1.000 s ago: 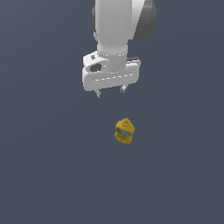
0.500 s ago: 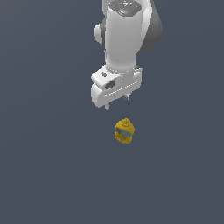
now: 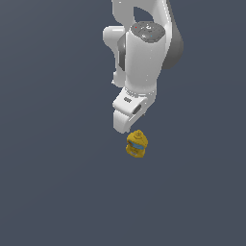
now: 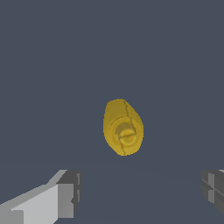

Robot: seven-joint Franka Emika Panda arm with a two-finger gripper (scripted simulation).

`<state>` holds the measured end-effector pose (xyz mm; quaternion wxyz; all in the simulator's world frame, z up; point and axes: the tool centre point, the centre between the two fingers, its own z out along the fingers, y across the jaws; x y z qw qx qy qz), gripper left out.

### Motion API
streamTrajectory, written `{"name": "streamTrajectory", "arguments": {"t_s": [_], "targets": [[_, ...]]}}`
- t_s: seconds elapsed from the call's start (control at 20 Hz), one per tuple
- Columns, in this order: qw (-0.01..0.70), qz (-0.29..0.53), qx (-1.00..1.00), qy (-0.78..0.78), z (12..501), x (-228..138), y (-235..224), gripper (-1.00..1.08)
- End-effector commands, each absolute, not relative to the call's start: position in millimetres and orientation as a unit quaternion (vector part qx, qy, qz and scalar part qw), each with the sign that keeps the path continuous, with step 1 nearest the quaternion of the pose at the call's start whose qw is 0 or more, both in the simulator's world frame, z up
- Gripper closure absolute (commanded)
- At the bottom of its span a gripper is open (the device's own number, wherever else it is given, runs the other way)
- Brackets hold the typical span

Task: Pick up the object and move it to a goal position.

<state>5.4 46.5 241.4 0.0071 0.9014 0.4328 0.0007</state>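
While spread wide | gripper (image 4: pixel 140 192) above, apart from object (image 4: pixel 123 127)

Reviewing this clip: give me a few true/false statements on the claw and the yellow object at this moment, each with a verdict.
1. The claw is shut on the yellow object. False: the wrist view shows its fingers spread wide, with the object lying clear of them.
2. The object rests on the grey surface, not lifted. True.
3. In the wrist view the object's nozzle end faces the camera. True.
4. In the exterior view the claw is below the object. False: it is just above it, toward the exterior view's left.
5. A second yellow object lies nearby. False: only one is visible.
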Motion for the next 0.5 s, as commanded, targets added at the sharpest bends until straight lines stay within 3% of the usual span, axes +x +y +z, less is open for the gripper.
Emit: {"name": "streamTrajectory", "arguments": {"t_s": [0.0, 0.45], "targets": [[0.005, 0.000, 0.889, 0.459, 235, 9, 52, -0.92], [0.001, 0.000, 0.860, 0.510, 222, 16, 63, -0.92]]}}
